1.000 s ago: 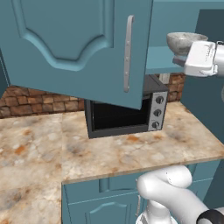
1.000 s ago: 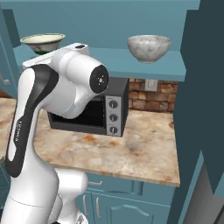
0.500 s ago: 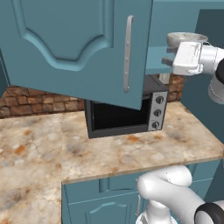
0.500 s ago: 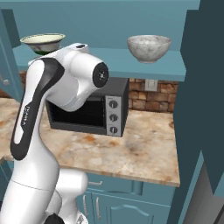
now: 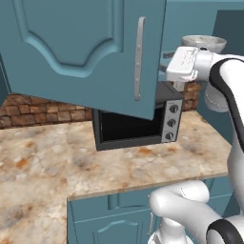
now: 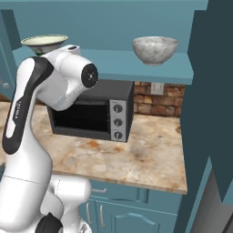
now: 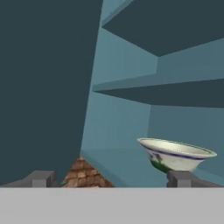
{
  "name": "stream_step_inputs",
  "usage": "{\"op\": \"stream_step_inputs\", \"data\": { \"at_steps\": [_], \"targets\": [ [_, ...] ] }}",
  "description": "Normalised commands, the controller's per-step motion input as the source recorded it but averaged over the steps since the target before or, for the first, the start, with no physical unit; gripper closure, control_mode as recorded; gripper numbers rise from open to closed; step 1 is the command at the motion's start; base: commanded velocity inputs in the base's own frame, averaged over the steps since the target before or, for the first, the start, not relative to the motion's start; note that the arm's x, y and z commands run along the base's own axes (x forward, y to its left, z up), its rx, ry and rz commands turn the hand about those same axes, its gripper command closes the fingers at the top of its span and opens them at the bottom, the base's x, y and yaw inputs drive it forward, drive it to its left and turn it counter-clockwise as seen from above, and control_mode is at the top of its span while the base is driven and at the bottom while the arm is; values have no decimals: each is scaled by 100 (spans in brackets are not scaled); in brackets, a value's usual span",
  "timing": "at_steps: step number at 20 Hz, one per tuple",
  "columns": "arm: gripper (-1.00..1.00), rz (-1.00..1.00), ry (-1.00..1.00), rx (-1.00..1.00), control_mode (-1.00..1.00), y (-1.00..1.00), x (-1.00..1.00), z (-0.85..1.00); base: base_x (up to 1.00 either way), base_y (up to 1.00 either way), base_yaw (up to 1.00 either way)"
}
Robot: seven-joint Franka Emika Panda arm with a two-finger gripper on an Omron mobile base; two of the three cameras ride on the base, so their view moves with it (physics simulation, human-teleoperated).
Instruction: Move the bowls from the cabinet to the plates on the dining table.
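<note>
Two round bowls, glossy pale bowl (image 7: 175,154) and stone-marbled bowl (image 6: 154,49), on smooth teal shelf (image 6: 136,66).

A home kitchen: teal cabinet (image 5: 86,52) doors, a black microwave (image 6: 93,116) on a marbled stone surface (image 6: 136,159), brick backsplash (image 5: 43,112) behind.

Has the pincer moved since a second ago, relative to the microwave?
Yes. In the left base view the pincer end of the arm has swung left, toward the open cabinet door, above the microwave.

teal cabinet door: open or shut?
Open. The arched-panel teal cabinet door swings out over the counter, exposing the shelf with the grey-white marbled bowl on it.
</note>
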Motion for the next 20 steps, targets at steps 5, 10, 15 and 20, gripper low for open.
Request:
{"op": "stream_step_inputs", "data": {
  "at_steps": [5,10,15,20],
  "targets": [
    [-100,1,0,0,-100,36,39,-4,0,0,0],
    [-100,3,0,0,-100,31,28,-1,0,0,0],
    [-100,10,0,-1,-100,29,-7,0,0,0,0],
    [-100,18,0,-3,-100,29,-43,0,0,0,0]
  ]
}}
